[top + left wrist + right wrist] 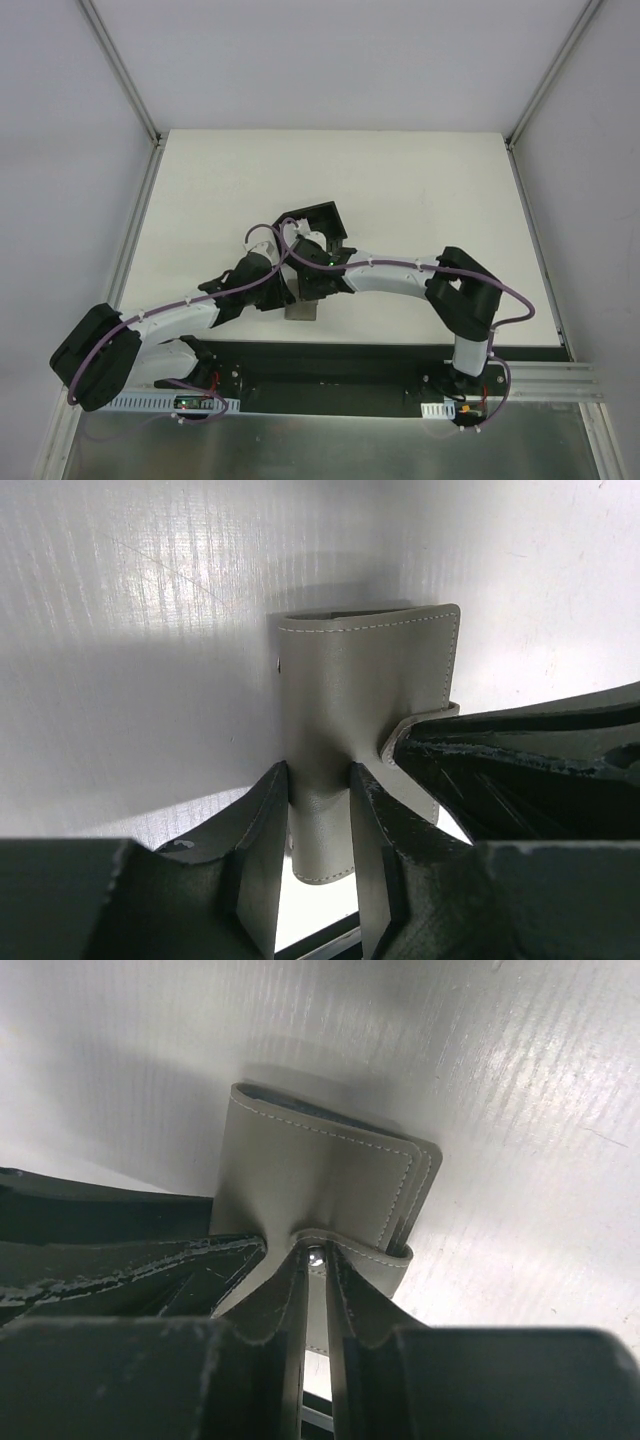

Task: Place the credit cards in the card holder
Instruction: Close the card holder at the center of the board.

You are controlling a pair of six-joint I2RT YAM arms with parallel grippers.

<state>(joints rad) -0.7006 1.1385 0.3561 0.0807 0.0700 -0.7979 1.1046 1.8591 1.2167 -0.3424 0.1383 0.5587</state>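
got a grey wallet (360,710) clamped mid-body by the left pincer (320,773), tab (345,1243) pinched in the right pincer (315,1252). can spot a black box (322,222) on the counter (420,190) just behind; can't make out credit cards.

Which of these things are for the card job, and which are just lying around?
For the job: card holder, the grey wallet; left gripper and right gripper, both pinching the grey wallet. No cards showing.
Just there: white table, purple cables.

arms: both reach to mid-table | left gripper (279,297), right gripper (318,284): meet over grey wallet (302,311)
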